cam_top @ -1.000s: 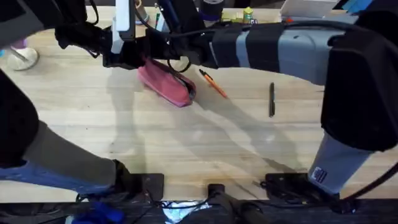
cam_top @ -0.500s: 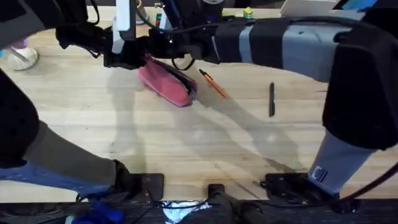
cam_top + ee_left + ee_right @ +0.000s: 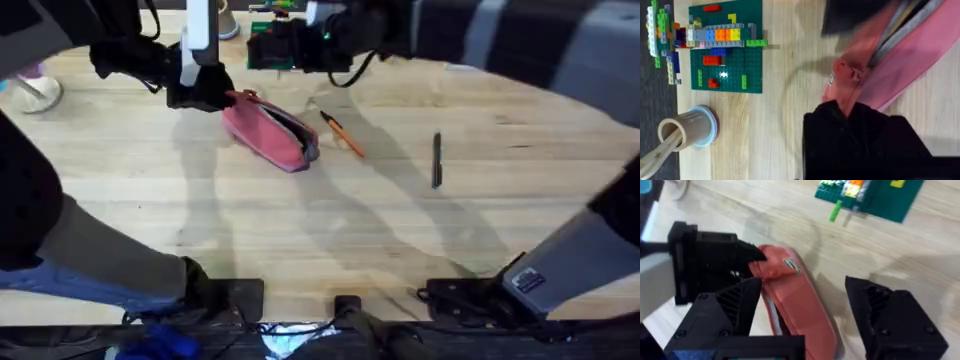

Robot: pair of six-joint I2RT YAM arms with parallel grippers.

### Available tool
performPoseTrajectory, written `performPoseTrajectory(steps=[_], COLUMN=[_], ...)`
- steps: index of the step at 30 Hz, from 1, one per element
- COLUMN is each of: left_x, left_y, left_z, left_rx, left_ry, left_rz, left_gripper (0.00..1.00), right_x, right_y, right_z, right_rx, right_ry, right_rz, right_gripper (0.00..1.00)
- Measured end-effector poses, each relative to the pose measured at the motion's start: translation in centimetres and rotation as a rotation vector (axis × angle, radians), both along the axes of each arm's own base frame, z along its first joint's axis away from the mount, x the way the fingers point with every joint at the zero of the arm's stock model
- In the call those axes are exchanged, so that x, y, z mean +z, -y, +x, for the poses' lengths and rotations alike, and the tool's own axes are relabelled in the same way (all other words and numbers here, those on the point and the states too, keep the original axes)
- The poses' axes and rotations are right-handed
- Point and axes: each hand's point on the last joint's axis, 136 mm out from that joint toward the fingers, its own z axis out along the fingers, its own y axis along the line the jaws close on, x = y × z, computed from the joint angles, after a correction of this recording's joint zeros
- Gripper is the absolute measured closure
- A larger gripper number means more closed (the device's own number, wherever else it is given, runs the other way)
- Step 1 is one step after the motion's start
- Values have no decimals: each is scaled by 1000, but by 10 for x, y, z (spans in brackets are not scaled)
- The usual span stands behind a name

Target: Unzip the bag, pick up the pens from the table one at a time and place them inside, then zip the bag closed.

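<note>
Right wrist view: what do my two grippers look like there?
The right gripper has blocky black fingers with a ribbed, grid-like texture. The left gripper farther off is also black and angular, mounted on a white link.

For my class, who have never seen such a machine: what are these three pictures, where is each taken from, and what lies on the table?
Two robot arms work at a wooden table. One picture looks down from above; each of the other two comes from a camera on an arm's wrist. The left hand is shut on one end of the pink bag, whose zipper is open. The right hand hovers open above the bag. An orange pen lies just beside the bag, a dark pen farther right; neither is inside yet. At the table's far edge sit a green brick board and a cup.
</note>
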Motion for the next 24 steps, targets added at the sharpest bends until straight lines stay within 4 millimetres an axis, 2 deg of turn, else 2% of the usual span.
performPoseTrajectory(steps=[6,10,11,12,16,17,19,24], left_x=[0,0,0,1,2,3,3,3], left_y=[0,0,0,1,7,8,9,9], left_z=[0,0,0,0,-1,-1,-1,-1], left_rx=[0,-1,-5,-7,-18,-18,-21,-21], left_ry=[0,1,4,5,4,3,2,4], left_rz=[-1,-2,-1,-5,-26,-31,-33,-33], left_gripper=[957,952,873,754,126,41,10,8], right_x=[25,36,37,38,38,38,37,37], right_y=[27,37,40,42,47,48,49,49], right_z=[-17,-32,-36,-39,-47,-48,-49,-50], right_rx=[29,67,75,83,112,119,128,146], right_ry=[14,21,20,18,13,13,15,26], right_rz=[-61,-102,-111,-120,-151,-157,-165,-176], right_gripper=[6,6,6,6,6,6,6,6])
